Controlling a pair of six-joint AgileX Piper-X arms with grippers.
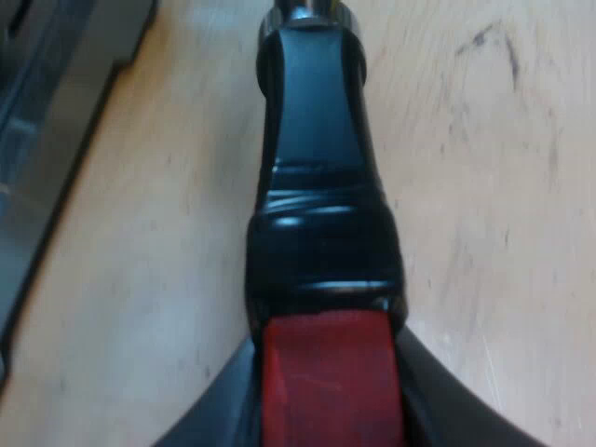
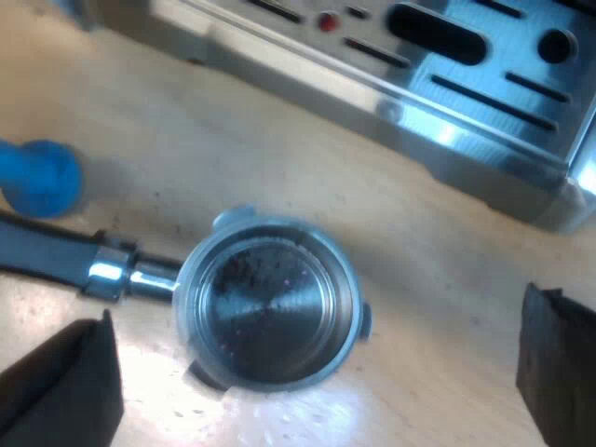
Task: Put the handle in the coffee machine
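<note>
Pinching red handle (image 1: 328, 372) end in left gripper (image 1: 331, 424); holding right gripper (image 2: 312, 372) with fingers (image 2: 65, 391) spread wide over holder (image 2: 270, 307) on table (image 2: 186, 140), beside blue tamper (image 2: 37, 177), near machine (image 2: 447, 84).

Left gripper (image 1: 328, 321) clamped on the handle (image 1: 317, 168) at its red end (image 1: 328, 382)
The black fingers (image 1: 219, 414) press on both sides of the red end; the dark, glossy handle runs away from them over the pale, scuffed wooden table (image 1: 484, 186) to a metal collar (image 1: 307, 9) at its far end; off to one side, apart from the handle, sits the grey metal edge of the espresso machine (image 1: 47, 140).
</note>
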